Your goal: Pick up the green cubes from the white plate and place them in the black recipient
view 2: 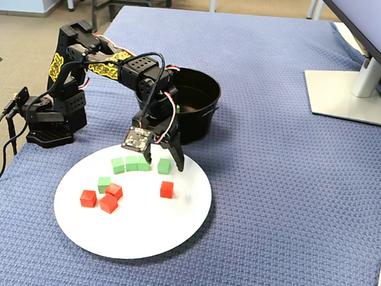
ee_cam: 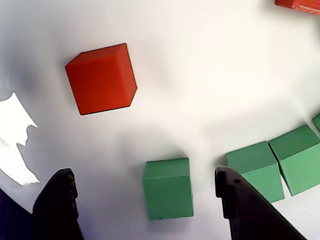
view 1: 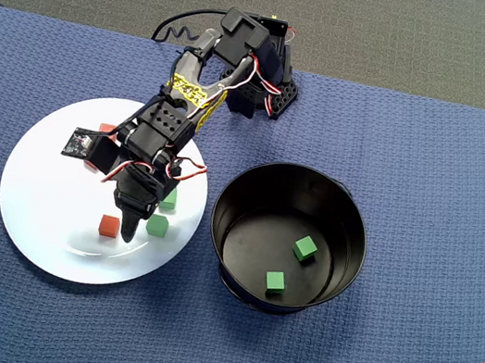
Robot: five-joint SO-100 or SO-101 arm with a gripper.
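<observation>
The white plate [view 1: 46, 231] [view 2: 138, 231] holds several green cubes and several red ones. My gripper [ee_cam: 141, 171] [view 2: 163, 161] [view 1: 143, 223] hangs open just above the plate, and one green cube [ee_cam: 168, 189] [view 2: 164, 166] [view 1: 157, 225] stands between the fingers, nearer the right one, touching neither. In the wrist view, two more green cubes [ee_cam: 255, 167] lie outside the right finger [ee_cam: 240, 205]. A row of three green cubes [view 2: 131, 163] sits left of the gripper in the fixed view. The black recipient [view 1: 358, 221] [view 2: 202, 111] stands right of the plate with two green cubes [view 1: 305, 247] inside.
A red cube [ee_cam: 102, 77] [view 2: 167, 189] [view 1: 109, 226] lies ahead of the jaws. Three red cubes [view 2: 108, 204] and a green one [view 2: 104, 184] cluster on the plate's left in the fixed view. The arm base [view 2: 52, 117] stands behind the plate; a monitor stand [view 2: 347, 95] is far right.
</observation>
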